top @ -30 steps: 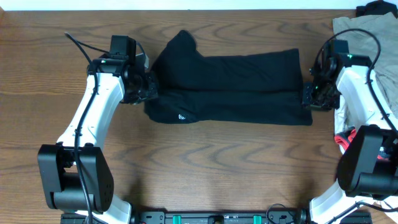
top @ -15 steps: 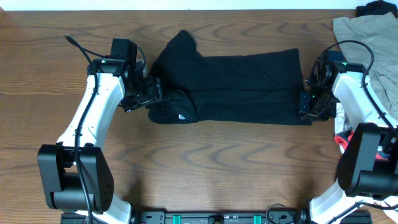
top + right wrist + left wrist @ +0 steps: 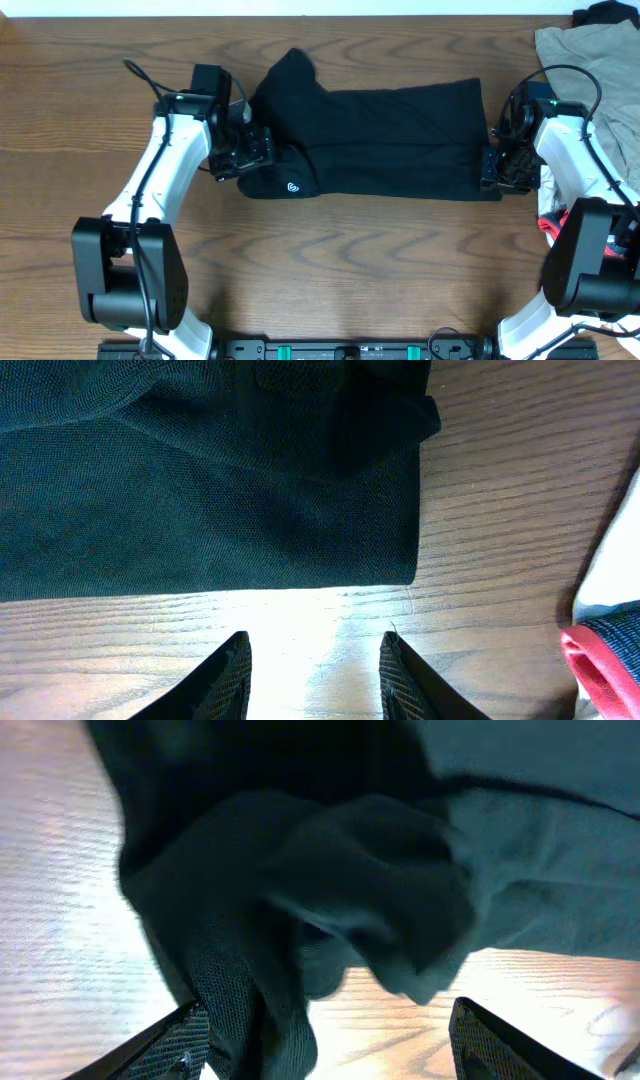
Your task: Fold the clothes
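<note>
Centrally on the wooden table (image 3: 330, 270), the black garment (image 3: 390, 140) lies stretched left to right, its white logo (image 3: 293, 186) near the left end. A beige garment (image 3: 590, 50) occupies the far right corner, and a red-and-white item (image 3: 600, 650) lies beside the right arm. The left gripper (image 3: 328, 1010), fingers spread, straddles bunched fabric at the garment's left end. The right gripper (image 3: 315, 638), fingers likewise apart, hovers just off the right hem with nothing between them.

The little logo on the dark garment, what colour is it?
The logo is white, on the plain black garment; best seen in the overhead view.
</note>
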You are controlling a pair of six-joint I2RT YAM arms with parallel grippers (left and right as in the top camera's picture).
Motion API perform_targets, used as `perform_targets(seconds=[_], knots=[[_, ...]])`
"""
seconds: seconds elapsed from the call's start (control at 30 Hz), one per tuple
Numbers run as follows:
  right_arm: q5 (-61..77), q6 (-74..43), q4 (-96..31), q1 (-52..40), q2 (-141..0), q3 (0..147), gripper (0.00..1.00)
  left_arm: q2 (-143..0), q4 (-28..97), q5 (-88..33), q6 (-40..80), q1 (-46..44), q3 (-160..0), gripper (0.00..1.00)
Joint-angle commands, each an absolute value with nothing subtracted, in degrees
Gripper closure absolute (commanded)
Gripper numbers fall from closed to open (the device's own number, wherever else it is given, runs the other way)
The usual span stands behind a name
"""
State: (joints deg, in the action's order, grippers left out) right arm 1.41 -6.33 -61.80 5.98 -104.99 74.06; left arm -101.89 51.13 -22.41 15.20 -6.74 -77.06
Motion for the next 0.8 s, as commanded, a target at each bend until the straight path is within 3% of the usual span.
perform_targets(seconds=[0.0, 0.07, 0.17, 0.43, 0.47, 0.57, 0.77], knots=[[1.6, -6.8, -61.7, 5.6, -105.0, 73.7, 0.60, -102.6, 50.8, -23.2, 15.1, -7.6, -76.9, 0.23], [1.6, -6.8, -61.8, 5.6, -105.0, 73.7, 0.59, -102.3, 51.0, -19.6, 15.1, -7.5, -77.1, 0.28], [1.5, -6.8, -61.9, 5.6, -105.0, 73.7, 0.59, -100.5, 51.9, -13.4, 15.2, -6.8, -78.4, 0.24], [1.6, -6.8, -61.7, 5.6, -105.0, 73.7, 0.59, -90.2, 51.7, -14.3, 17.3, -8.9, -80.6, 0.21], [1.6, -6.8, -61.7, 5.6, -105.0, 73.7, 0.59, -89.4, 51.7, -15.1, 17.3, -9.8, -80.6, 0.23], [1.6, -6.8, -61.7, 5.6, -105.0, 73.7, 0.59, -89.4, 51.7, -16.0, 17.3, -13.4, -80.4, 0.43], [1.5, -6.7, -62.2, 5.6, -105.0, 73.7, 0.59, -94.5, 50.0, -16.0, 18.4, -16.9, -77.7, 0.48]])
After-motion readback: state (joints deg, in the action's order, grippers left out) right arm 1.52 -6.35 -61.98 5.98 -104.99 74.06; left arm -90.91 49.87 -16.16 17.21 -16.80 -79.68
